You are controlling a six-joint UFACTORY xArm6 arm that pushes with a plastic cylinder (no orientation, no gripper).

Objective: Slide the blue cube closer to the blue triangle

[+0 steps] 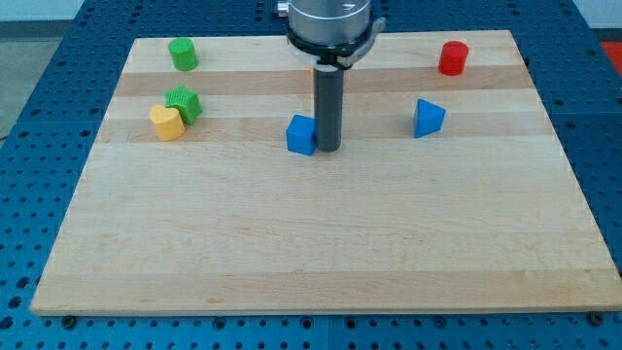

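1. Near half of the pale wooden worktop [311, 253]: bare planks, nothing on it. Blue pegboard bench shows around the edges.
2. Mid row, centre: small blue plastic cube [301, 134], the task's thing, sits flat on the worktop.
3. My tip [328, 149], the bottom end of a straight dark rod, stands upright just right of the blue cube, touching it or nearly so; contact can't be confirmed.
4. Placement judgement: tip is on the cube's right, i.e. between it and the target, so a push from here would send it left, away. Tip likely needs to go round to the cube's left side first.
5. Same row, right: blue plastic triangle block [428, 117], well apart from the cube, clear path between.
6. Same row, left: yellow rounded block [167, 123] touching a green star-like block [184, 103], out of the way.
7. Far row: green cylinder [183, 53] left, red cylinder [453, 58] right.
8. Pincer: none fitted, only the rod, so spread or pinching doesn't apply; nothing held.
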